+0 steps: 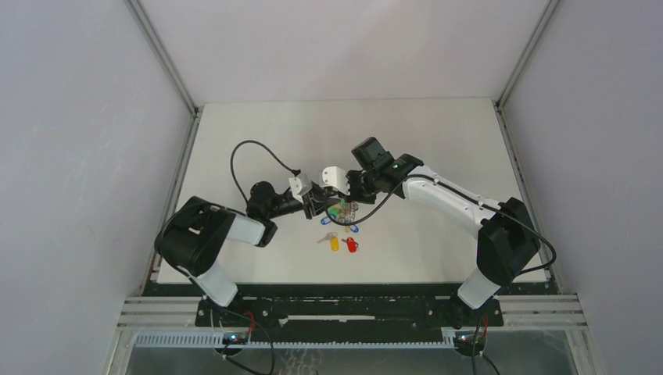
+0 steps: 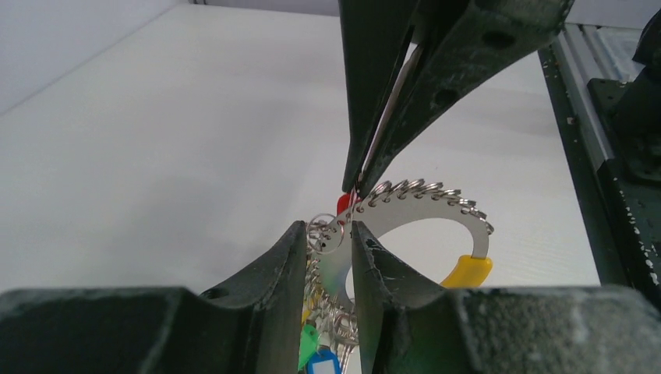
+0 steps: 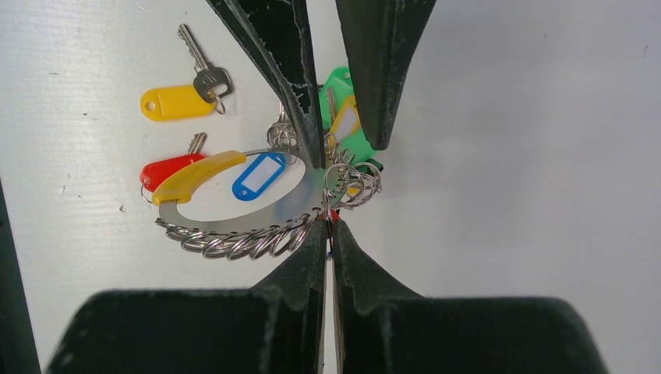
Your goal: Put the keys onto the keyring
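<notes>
The keyring [image 1: 342, 209] is a flat silver loop [image 3: 226, 226] edged with small split rings and carrying a yellow band [image 2: 466, 270]. It hangs above the table between both grippers. My right gripper [image 3: 330, 226] is shut on its edge, with a speck of red at the tips. My left gripper [image 2: 327, 234] stands open, its fingers on either side of a small split ring right by the right gripper's tips. Green [image 2: 309, 343] and blue [image 3: 259, 175] tags dangle below. A yellow-tagged key [image 3: 167, 102] and a red-tagged key [image 3: 164, 169] lie loose on the table.
In the top view the loose keys [image 1: 335, 243] lie just nearer than the grippers, towards the table's front edge [image 1: 352, 283]. Grey walls enclose the white table [image 1: 258, 141] on three sides. The left arm's black cable [image 1: 238, 156] loops over the table.
</notes>
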Controlling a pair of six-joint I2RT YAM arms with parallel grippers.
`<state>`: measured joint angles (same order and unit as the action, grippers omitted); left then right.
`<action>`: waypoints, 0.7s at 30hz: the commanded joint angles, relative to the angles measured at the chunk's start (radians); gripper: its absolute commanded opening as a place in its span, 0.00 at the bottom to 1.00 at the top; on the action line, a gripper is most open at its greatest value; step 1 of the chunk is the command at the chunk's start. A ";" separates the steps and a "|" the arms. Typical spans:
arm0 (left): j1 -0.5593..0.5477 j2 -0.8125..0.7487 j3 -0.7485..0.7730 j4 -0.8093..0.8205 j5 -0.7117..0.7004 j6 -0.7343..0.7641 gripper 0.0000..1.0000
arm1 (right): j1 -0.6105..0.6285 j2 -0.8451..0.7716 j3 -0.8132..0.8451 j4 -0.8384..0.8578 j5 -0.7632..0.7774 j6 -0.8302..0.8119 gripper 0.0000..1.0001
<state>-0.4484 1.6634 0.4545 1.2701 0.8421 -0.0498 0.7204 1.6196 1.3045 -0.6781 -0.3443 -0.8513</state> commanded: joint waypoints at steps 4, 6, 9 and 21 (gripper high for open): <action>-0.010 0.017 0.028 0.131 0.042 -0.047 0.33 | 0.004 -0.004 0.056 0.015 -0.015 -0.027 0.00; -0.019 0.031 0.036 0.131 0.047 -0.047 0.32 | 0.004 -0.001 0.060 0.015 -0.015 -0.026 0.00; -0.023 0.043 0.043 0.131 0.049 -0.045 0.31 | 0.004 0.003 0.064 0.015 -0.017 -0.029 0.00; -0.030 0.082 0.080 0.130 0.057 -0.039 0.26 | 0.010 0.001 0.064 0.020 -0.036 -0.030 0.00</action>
<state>-0.4728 1.7344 0.4896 1.3453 0.8780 -0.0879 0.7216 1.6310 1.3193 -0.6899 -0.3523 -0.8658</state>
